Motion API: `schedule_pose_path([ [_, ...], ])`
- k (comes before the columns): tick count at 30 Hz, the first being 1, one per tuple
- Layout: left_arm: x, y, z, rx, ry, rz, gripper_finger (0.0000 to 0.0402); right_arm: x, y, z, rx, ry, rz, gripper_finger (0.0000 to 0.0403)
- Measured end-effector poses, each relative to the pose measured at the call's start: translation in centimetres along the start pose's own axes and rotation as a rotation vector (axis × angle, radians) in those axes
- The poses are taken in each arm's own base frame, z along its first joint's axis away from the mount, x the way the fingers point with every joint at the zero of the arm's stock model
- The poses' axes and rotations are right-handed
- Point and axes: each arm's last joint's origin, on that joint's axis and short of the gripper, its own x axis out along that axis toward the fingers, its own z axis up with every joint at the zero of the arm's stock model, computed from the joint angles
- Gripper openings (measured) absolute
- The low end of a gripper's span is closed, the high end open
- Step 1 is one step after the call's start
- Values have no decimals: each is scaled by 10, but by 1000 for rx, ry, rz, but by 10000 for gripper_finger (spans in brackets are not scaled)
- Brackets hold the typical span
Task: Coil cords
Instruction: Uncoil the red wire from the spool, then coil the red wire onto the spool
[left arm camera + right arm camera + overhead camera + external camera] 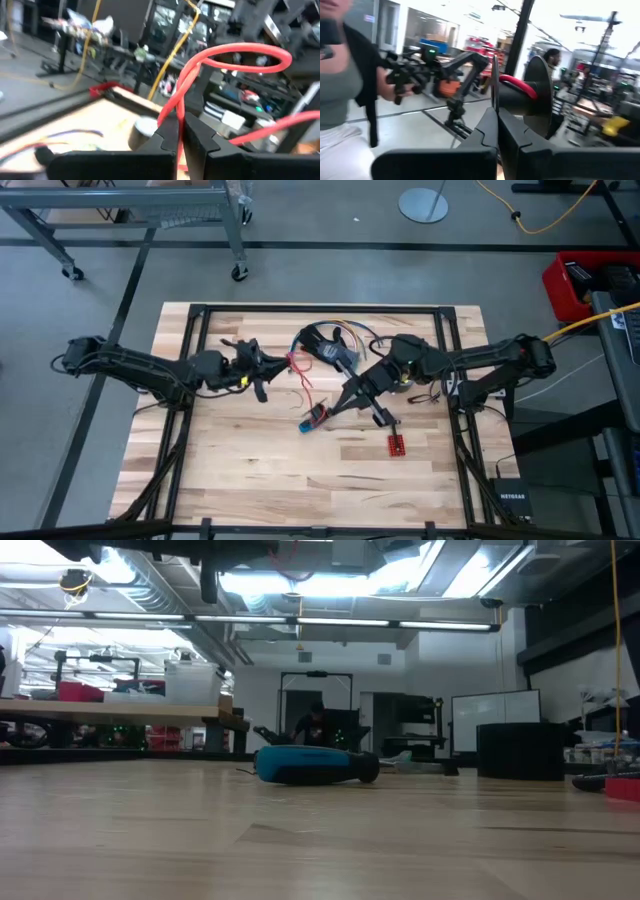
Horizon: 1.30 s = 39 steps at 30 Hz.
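A thin red cord (298,370) runs from my left gripper (262,372) toward the table's middle. In the left wrist view it rises from the shut fingers and loops overhead (235,52). My right gripper (348,393) reaches in from the right, above the table's middle, and is shut on a small black spool (525,97) with red cord wound round it (519,84). A dark bundle with blue and yellow wires (328,345) lies at the far middle. My left gripper just shows at the low view's top edge; my right gripper is outside that view. My left gripper pinches the red cord (178,112) between its two fingers, a single strand running out past the fingertips. The cord is lifted and curves in a loose loop above the fingers. My right gripper pinches a thin dark plate seen edge-on (494,87) at one end of the spool, between its two fingers. The spool's drum and its round flange (540,92) stand out to one side of the fingers, clear of the table.
A blue-handled screwdriver (313,418) lies on the table near the middle and also shows in the low view (310,765). A small red board (397,445) lies nearer the front. A grey tape roll (144,127) sits on the wood. A person (340,80) stands beyond the table.
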Motion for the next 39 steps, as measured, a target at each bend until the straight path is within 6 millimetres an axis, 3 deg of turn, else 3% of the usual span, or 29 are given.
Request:
schedule_pose_path([
  [13, -16, -7, -42, -48, 420, 2, 67, -40, -22, 4, 83, 177, -225, 0],
  [20, -29, -12, -59, -83, 587, 41, 132, -72, -25, 24, 68, 233, -351, 0],
  [25, -37, -13, -67, -148, 670, 89, 152, -96, -25, 39, 20, 271, -489, 0],
  [32, -46, -15, -74, -181, 739, 125, 146, -117, -22, 54, -5, 286, -568, 0],
  [35, -45, -18, -73, -185, 701, 130, 146, -116, -20, 57, 39, 253, -560, 0],
  [39, -39, -22, -70, -138, 589, 126, 144, -104, -10, 53, 90, 253, -395, 0],
])
